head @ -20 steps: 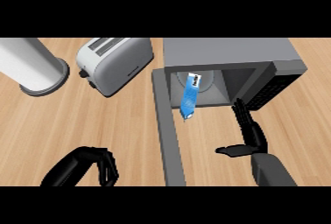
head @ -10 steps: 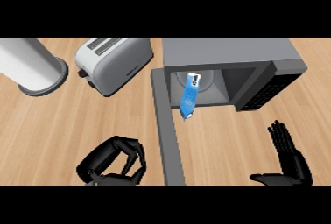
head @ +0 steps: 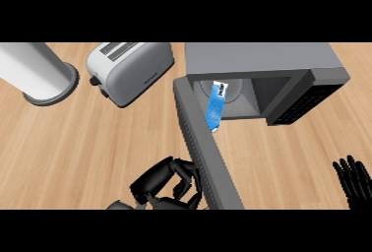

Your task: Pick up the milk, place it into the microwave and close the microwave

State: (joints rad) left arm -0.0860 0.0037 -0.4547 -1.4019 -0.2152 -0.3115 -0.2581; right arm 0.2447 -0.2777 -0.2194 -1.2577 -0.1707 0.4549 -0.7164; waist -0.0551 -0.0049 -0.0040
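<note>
Milk (head: 214,106) lies inside microwave (head: 262,61), door (head: 210,157) swung open.

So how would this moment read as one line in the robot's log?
milk: inside microwave | door: open | left hand: curled beside door | right hand: open, resting lower right

Light was even and bright across the wooden worktop (head: 87,142), with no glare or hot spots on it. Shadows were faint: only a soft darkening showed under the toaster (head: 131,71) and around the base of the grey cylinder (head: 40,74). The microwave (head: 262,64) cavity was dimmer than its top, yet the blue milk (head: 214,106) carton inside stayed clearly lit. The black left hand (head: 167,184) read as a dark mass with little surface detail.
</note>
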